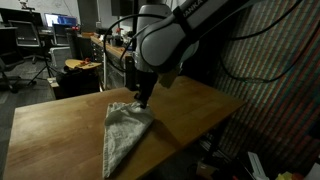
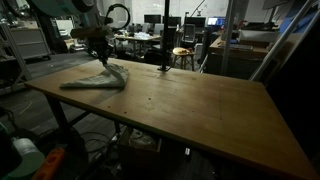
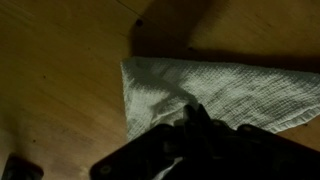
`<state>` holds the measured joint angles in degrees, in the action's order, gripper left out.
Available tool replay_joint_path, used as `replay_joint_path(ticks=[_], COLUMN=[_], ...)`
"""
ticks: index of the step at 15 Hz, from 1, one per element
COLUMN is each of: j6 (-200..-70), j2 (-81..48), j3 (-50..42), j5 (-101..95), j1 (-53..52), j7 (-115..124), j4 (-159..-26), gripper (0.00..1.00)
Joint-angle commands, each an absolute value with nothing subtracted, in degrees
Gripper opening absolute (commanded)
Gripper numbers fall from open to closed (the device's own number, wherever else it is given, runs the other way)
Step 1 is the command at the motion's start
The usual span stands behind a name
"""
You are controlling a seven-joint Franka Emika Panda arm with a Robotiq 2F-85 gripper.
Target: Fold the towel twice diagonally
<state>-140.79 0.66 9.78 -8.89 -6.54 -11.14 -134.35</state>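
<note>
A pale grey-white towel [image 1: 124, 132] lies folded into a long triangle on the wooden table [image 1: 55, 130]. It shows in both exterior views, near the table's far left corner in one of them [image 2: 92, 81]. My gripper [image 1: 146, 100] stands over the towel's upper corner with its fingers together, pinching the cloth. There the cloth rises slightly toward the fingers [image 2: 104, 63]. In the wrist view the dark closed fingers [image 3: 195, 112] sit on the waffle-textured towel [image 3: 235, 85], whose corner points toward the bare wood.
The table [image 2: 190, 105] is wide, with edges close to the towel's long side. Behind it stand desks with monitors [image 2: 165, 20] and a stool. A mesh screen [image 1: 275, 60] stands beside the table.
</note>
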Motion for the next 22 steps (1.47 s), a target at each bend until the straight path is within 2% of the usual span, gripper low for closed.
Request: replay_joint_path(ticks=[1,11,22], j6=[-136.2,-125.2,-122.3], j2=[3.2,-0.8,-0.2], j3=[9.9,13.1,15.8], j5=[-12.0,-18.7,-23.5], j1=[-7.9,-12.3,-15.7], j7=[-7.8,-4.2,1.1], j4=[-132.7,-122.9,-123.9], gripper=[0.01,0.01,0.01])
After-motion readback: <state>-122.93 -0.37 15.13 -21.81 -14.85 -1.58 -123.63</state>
